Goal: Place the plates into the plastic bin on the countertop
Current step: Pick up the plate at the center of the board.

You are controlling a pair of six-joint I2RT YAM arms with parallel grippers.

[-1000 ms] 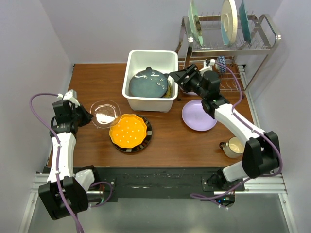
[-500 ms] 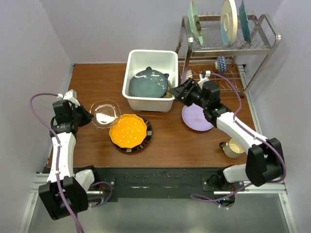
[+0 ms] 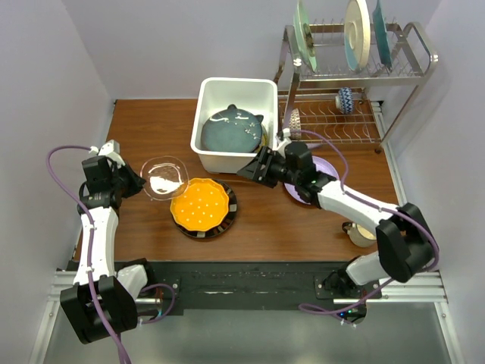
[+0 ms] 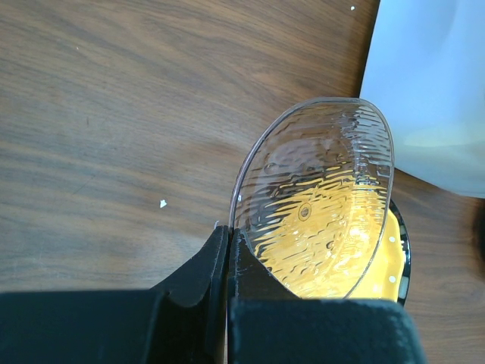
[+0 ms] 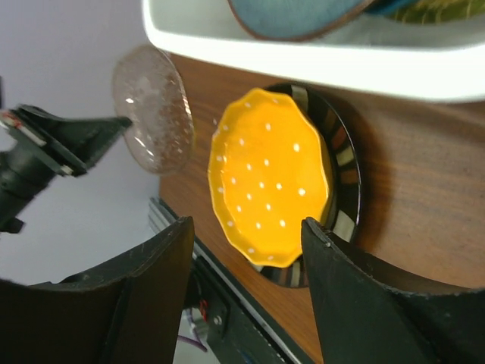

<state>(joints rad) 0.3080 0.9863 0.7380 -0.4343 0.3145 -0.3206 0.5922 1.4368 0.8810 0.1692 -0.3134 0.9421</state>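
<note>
Your left gripper (image 3: 135, 182) pinches the clear glass plate (image 3: 164, 177) by its rim, tilted above the countertop (image 3: 151, 129). Your right gripper (image 3: 246, 173), jaws apart and empty, hovers beside the white plastic bin (image 3: 227, 160), near the orange dotted plate (image 3: 199, 205).

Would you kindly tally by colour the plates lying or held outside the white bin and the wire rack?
clear glass plate: 1
orange dotted plate: 1
black-rimmed striped plate: 1
lilac plate: 1
Total: 4

Orange plate (image 5: 273, 178) atop black-rimmed plate (image 5: 346, 163)
</note>
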